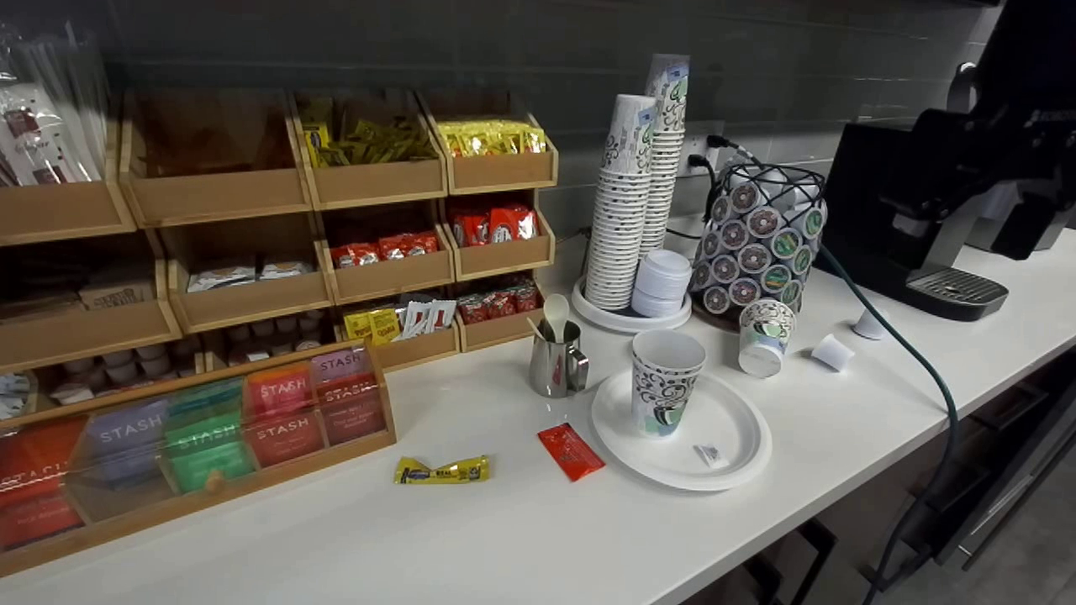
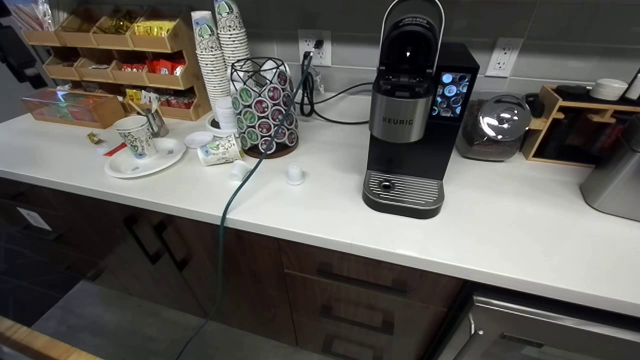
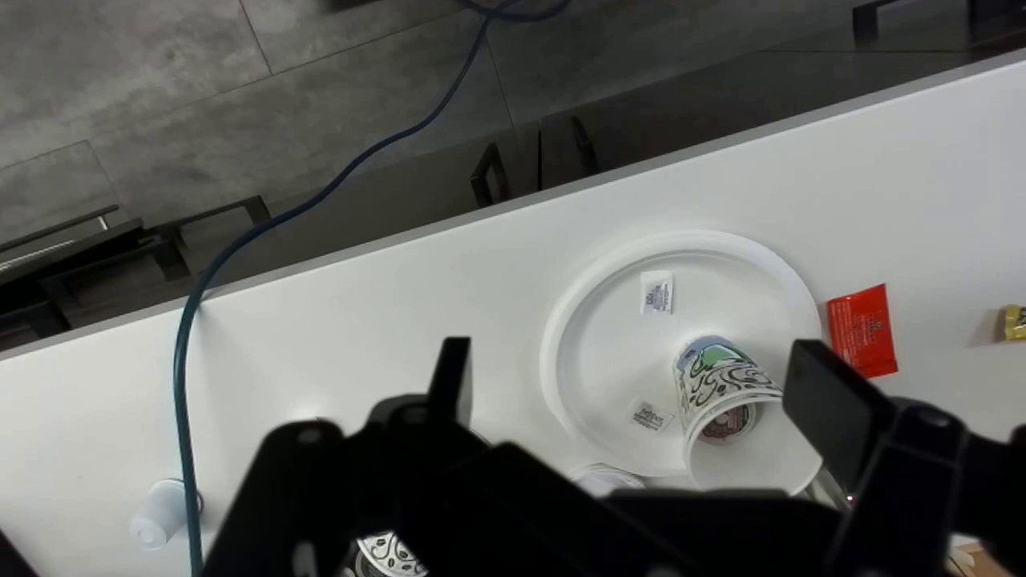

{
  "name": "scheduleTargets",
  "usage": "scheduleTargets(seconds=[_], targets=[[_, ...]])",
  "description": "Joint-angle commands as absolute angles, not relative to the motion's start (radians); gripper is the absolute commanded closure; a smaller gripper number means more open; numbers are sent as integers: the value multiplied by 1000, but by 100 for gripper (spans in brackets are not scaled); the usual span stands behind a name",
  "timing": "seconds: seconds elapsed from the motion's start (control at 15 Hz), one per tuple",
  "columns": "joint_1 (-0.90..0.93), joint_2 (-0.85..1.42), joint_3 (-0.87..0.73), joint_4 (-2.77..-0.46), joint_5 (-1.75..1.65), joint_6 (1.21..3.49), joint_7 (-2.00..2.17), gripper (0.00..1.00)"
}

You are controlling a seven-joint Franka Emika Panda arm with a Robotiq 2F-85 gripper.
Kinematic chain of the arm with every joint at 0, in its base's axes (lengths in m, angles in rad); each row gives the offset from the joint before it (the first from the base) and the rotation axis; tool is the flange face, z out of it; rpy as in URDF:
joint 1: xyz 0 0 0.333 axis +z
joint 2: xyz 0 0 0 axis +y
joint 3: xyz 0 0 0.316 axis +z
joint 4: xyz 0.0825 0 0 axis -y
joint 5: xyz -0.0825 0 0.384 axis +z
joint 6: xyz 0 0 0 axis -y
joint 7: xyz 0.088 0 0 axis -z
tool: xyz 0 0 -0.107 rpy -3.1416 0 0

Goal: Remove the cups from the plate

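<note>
Nearest the wrist camera, the black gripper (image 3: 629, 357) has its fingers spread wide apart. Past them, on the white counter (image 3: 361, 336), lies the round white plate (image 3: 601, 353), and the cups (image 3: 717, 373) stand upright on it toward one side; they look nested, with two rim lines. A round printed disc (image 3: 728, 425) sits down inside them. Two small printed packets (image 3: 657, 292) lie flat on the plate; a red packet (image 3: 862, 330) lies just beside its rim, a yellow packet (image 1: 443, 470) farther along. In an exterior view the gripper appears in front of the black coffee machine (image 2: 405, 117), well apart from the cups.

Another patterned cup (image 2: 219, 151) lies on its side near the plate, with two small white pods (image 2: 295, 173) close by. A dark green cord (image 3: 181, 377) runs past the counter's edge. Behind the plate stands a steel pitcher (image 1: 552, 370) holding wooden utensils (image 1: 555, 313). Farther back, tall cup stacks (image 1: 620, 244) rise beside a filled pod rack (image 2: 282, 151), and the wooden organizer (image 1: 378, 183) stands before the gray tiled wall (image 2: 345, 30).
</note>
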State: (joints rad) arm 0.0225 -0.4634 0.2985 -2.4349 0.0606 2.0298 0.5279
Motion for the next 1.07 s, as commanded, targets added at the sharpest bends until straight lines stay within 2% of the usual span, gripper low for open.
scheduleTargets(seconds=[0.0,0.53,1.0], targets=[[41,-461,282,-2433,52,2028,535,0],[41,-461,282,-2433,52,2028,535,0],[68,-221,360,-2299,64,2050,771,0]])
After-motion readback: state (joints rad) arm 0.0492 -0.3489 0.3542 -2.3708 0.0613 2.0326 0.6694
